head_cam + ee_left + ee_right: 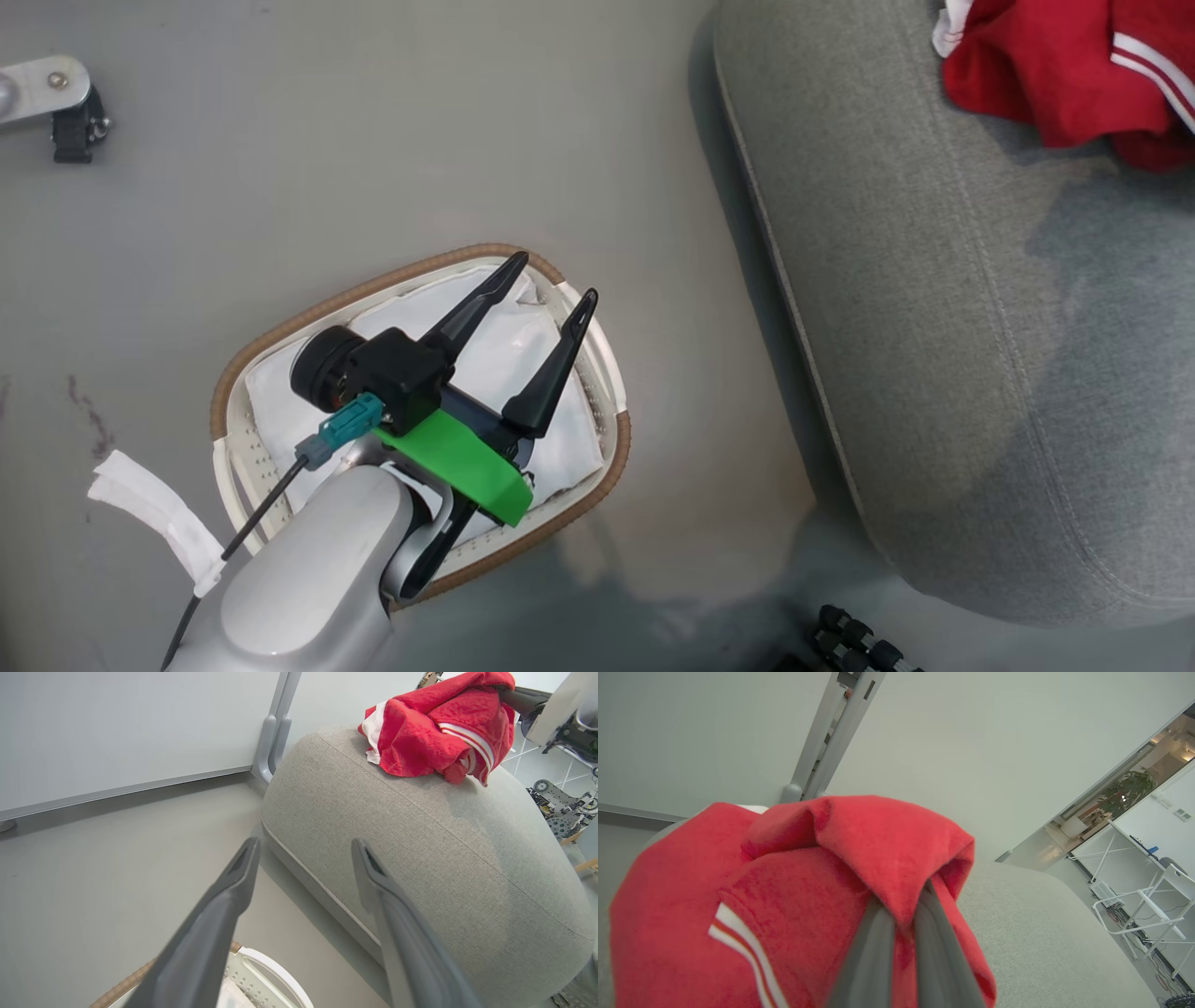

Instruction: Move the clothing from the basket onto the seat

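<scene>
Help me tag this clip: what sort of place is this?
Probably a robotics lab staged as a lounge: bare grey floor, plain partition wall, white desk beyond the seat.

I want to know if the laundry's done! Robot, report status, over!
Left gripper over basket, jaws open, empty. Right gripper jaws shut on clothing, which rests on seat. No obstacle seen.
</scene>
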Controlling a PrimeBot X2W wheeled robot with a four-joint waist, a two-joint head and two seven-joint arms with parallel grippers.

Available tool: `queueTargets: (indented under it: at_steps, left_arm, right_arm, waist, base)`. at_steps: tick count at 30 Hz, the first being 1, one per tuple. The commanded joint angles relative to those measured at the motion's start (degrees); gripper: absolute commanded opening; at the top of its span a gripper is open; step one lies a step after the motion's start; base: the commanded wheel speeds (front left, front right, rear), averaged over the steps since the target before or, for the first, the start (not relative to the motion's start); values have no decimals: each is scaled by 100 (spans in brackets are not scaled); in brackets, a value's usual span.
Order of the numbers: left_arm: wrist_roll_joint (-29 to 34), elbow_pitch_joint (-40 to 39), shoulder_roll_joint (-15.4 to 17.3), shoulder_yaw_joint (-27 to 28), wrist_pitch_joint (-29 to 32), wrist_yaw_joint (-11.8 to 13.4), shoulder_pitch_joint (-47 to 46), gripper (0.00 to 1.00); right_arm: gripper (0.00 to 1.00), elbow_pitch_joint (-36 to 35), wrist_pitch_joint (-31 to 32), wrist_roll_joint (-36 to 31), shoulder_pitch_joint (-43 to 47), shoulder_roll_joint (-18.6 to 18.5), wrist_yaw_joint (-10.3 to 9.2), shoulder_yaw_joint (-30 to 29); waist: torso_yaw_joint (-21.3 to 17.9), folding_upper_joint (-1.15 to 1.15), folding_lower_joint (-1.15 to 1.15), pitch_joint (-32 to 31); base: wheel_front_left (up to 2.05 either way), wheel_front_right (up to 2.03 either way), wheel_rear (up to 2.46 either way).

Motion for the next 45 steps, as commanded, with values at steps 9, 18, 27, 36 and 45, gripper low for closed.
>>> queueTargets:
  at_steps: [9,18,27,36,45]
  left_arm:
    - [-61,103,-109,-29,2,-19,111,100]
    - [44,245,-366,197,2,-19,425,100]
    - [322,351,-668,944,3,-19,1079,100]
    - [797,532,-966,2147,3,-19,1543,100]
    - [1355,687,-1159,3282,2,-15,1956,100]
  right_arm:
    - [100,-484,-12,304,1155,532,-8,-280]
    - [100,-1069,-12,614,1979,666,-8,-97]
    - [100,-1406,-12,1057,2228,895,-8,860]
    - [100,-1521,-13,1640,2330,1216,-8,1508]
    - [100,-1196,-12,1799,2592,1325,-8,2053]
  waist:
    - [-146,0,-1,-430]
    - [-239,0,-1,-1152]
    - [-54,0,-1,-1886]
    - [485,0,-1,-2278]
    - [1104,0,-1,-2559]
  base:
    - [0,0,0]
    - [0,0,0]
    - [0,0,0]
    - [0,0,0]
    - [0,0,0]
